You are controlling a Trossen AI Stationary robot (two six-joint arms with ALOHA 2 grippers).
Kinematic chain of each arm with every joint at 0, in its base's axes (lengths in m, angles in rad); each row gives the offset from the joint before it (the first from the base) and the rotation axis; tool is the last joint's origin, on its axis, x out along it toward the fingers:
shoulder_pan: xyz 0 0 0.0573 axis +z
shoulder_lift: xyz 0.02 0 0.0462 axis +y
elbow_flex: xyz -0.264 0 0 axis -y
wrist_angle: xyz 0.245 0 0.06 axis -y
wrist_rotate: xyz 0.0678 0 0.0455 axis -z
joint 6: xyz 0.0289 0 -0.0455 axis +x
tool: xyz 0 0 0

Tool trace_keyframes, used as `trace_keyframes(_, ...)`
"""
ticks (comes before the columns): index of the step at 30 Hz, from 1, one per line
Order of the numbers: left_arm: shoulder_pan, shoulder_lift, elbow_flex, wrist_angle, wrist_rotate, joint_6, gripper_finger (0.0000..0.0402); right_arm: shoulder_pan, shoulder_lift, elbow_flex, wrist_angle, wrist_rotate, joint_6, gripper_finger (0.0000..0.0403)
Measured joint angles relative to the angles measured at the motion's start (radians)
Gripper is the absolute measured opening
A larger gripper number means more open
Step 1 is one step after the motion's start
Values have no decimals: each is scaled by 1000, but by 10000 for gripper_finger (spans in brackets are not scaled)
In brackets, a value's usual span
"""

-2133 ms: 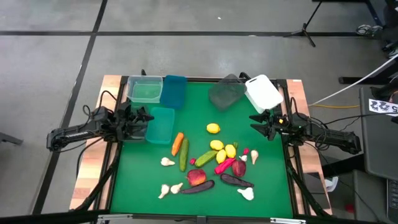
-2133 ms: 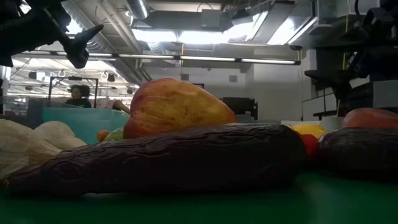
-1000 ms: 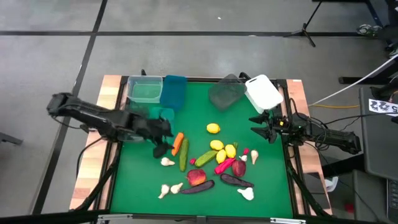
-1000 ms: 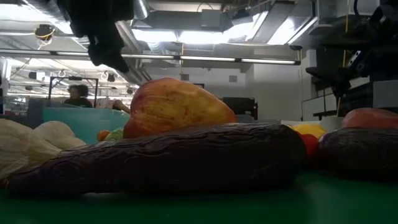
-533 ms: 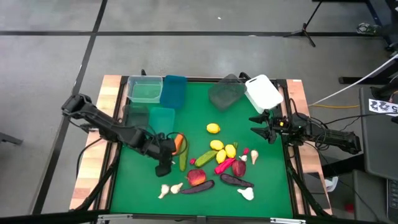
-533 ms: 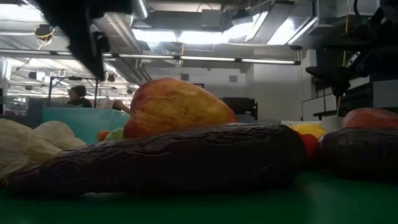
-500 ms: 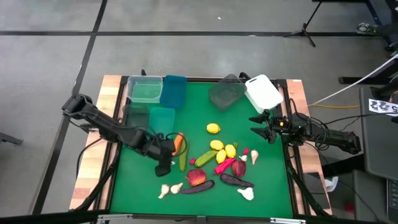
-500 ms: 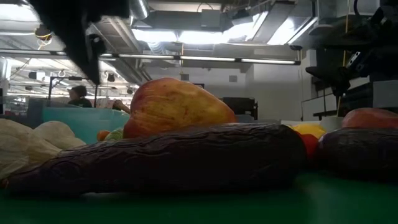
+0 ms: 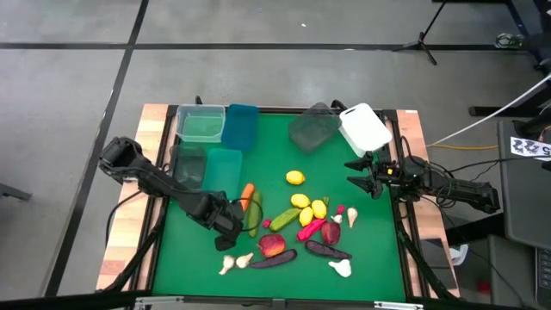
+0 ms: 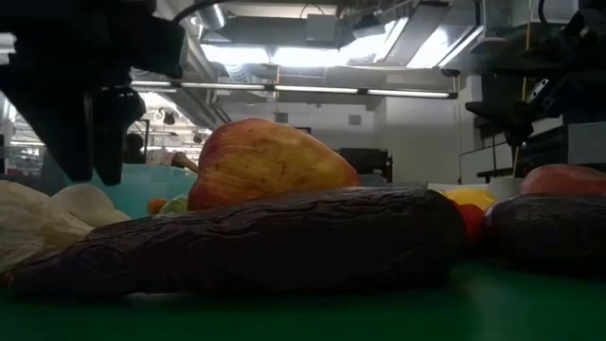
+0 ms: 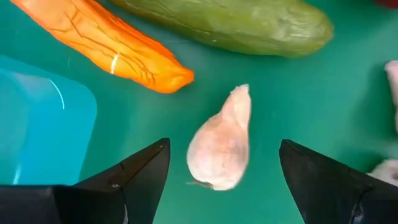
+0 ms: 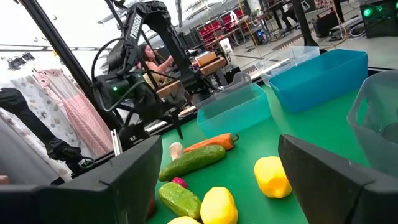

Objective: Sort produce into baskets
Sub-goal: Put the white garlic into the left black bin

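Note:
My left gripper (image 11: 224, 144) is open and points down over a white garlic bulb (image 11: 221, 149), which lies on the green mat between its fingers without touching them. An orange carrot (image 11: 106, 43), a green cucumber (image 11: 230, 22) and the teal tub (image 11: 37, 118) lie just beside it. In the high view my left gripper (image 9: 230, 230) hides that bulb. In the low view it hangs dark (image 10: 90, 114) just above the bulb (image 10: 57, 213). My right gripper (image 9: 349, 171) is open and empty, above the mat near the table's right edge.
The clear green tub (image 9: 201, 125), blue tub (image 9: 241, 127), grey tub (image 9: 312, 129) and white tub (image 9: 365, 127) stand along the far edge. Lemons (image 9: 300, 201), a red apple (image 9: 272, 244), eggplants (image 9: 327, 251) and more garlic (image 9: 226, 263) lie mid-mat and toward the near edge.
My left gripper has swung from beside the teal tub toward the table's near edge and come down over the garlic bulb beside the carrot, with its fingers pointing down. It has stayed open. No produce has moved.

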Motion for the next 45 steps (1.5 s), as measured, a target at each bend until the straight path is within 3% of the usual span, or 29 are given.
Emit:
trace_keyframes(14,1,101,-1,11,27,100,291,0,0,0,-1,0,0,319)
trace_keyframes(28,1,103,-2,7,29,117,160,0,0,0,-1,0,0,319)
trace_keyframes(33,1,98,-2,7,31,71,145,0,0,0,-1,0,0,319)
trace_keyframes(45,1,19,71,-99,40,-155,157,0,0,0,-2,0,0,319)
